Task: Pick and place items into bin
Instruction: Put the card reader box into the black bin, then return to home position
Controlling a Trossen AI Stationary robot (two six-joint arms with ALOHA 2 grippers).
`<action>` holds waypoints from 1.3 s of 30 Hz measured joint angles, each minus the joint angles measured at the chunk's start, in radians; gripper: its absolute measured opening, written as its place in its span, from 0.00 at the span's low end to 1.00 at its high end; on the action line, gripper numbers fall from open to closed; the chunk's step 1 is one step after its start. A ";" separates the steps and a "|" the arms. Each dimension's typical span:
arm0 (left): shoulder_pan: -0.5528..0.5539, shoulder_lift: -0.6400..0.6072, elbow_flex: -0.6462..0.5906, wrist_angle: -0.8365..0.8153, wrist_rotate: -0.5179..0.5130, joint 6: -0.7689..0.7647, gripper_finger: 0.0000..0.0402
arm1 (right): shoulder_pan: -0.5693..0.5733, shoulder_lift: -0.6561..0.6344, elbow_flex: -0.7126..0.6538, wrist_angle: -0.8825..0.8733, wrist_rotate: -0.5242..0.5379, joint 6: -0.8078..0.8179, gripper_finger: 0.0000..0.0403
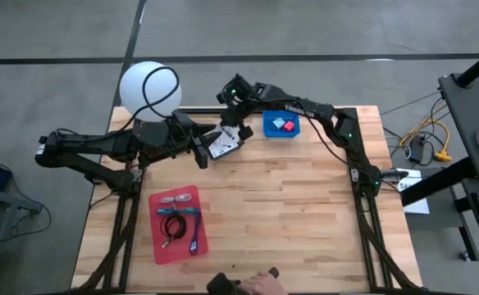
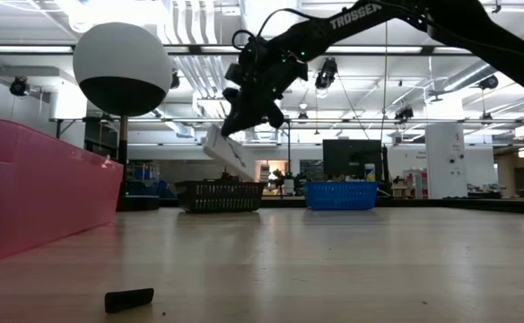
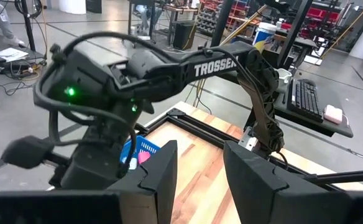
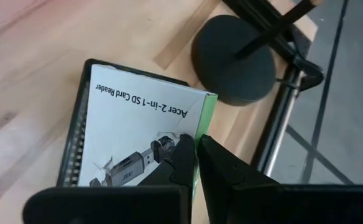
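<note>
Now the carry: right gripper [image 4: 197,155] pinches a white packet [image 4: 138,140] above a black mesh bin [image 2: 219,195].

Held by its edge, the packet hangs tilted over the bin at the table's far side. Next, judging by this, comes lowering and letting go inside. Left gripper [image 3: 200,171] waits close by, fingers part open, empty. Other items remain on the red tray [image 1: 164,242].

Hidden and cut off
A hand [image 1: 264,283] is showing only partly at the counter's near edge; the packet's [image 4: 138,134] lower part is lying hidden behind the jaws.
</note>
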 joint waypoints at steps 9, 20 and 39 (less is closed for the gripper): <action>0.000 0.000 0.000 0.000 0.000 0.000 0.29 | 0.008 0.000 -0.064 0.056 0.002 -0.003 0.02; 0.000 0.000 0.000 0.000 0.000 0.000 0.29 | 0.009 0.000 -0.065 0.093 0.005 -0.001 0.02; 0.000 0.000 0.000 0.000 0.001 0.000 0.29 | 0.010 0.000 -0.070 0.063 0.030 0.003 0.12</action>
